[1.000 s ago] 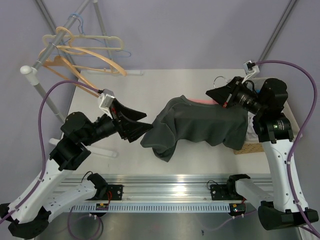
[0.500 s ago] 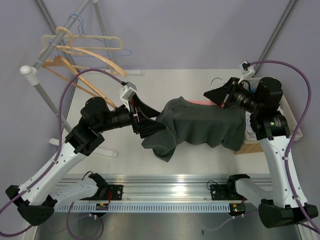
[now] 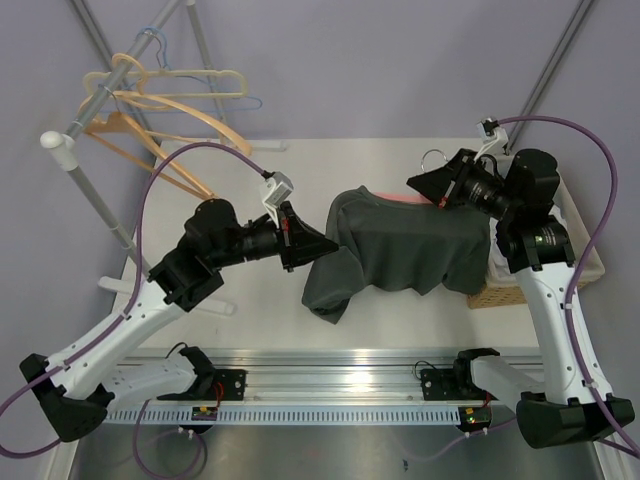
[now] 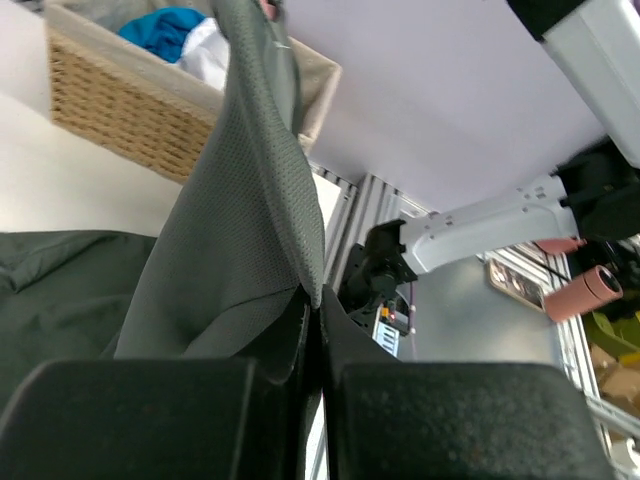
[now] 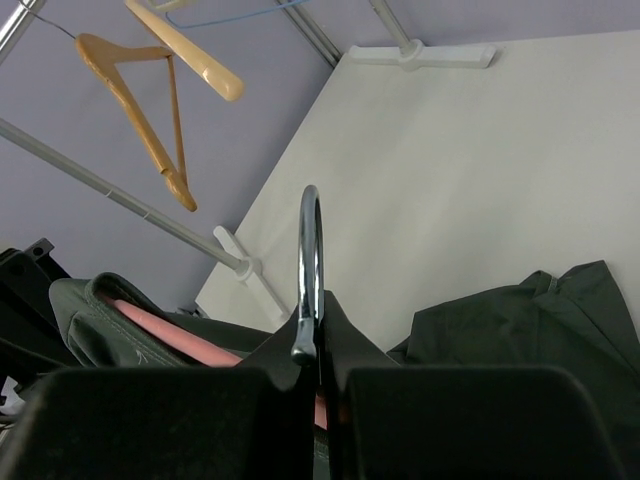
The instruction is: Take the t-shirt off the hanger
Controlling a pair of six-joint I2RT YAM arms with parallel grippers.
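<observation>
The dark grey t-shirt [image 3: 410, 250] hangs on a pink hanger [image 3: 402, 203] held above the table. My right gripper [image 3: 437, 186] is shut on the hanger's metal hook [image 5: 310, 262], which rises between its fingers. My left gripper [image 3: 322, 243] is shut on the t-shirt's left edge, and a fold of grey cloth [image 4: 250, 240] is pinched between its jaws in the left wrist view. In the right wrist view the pink hanger [image 5: 170, 335] shows inside the shirt's collar at lower left.
A clothes rail [image 3: 110, 80] with several wooden and wire hangers stands at the back left. A wicker basket [image 3: 505, 285] of laundry sits by the right arm. The rail's white foot [image 3: 200, 300] lies on the white table [image 3: 270, 180].
My left arm moved right to the shirt's left edge and its jaws closed on the cloth. The right gripper kept hold of the hook and shifted slightly.
</observation>
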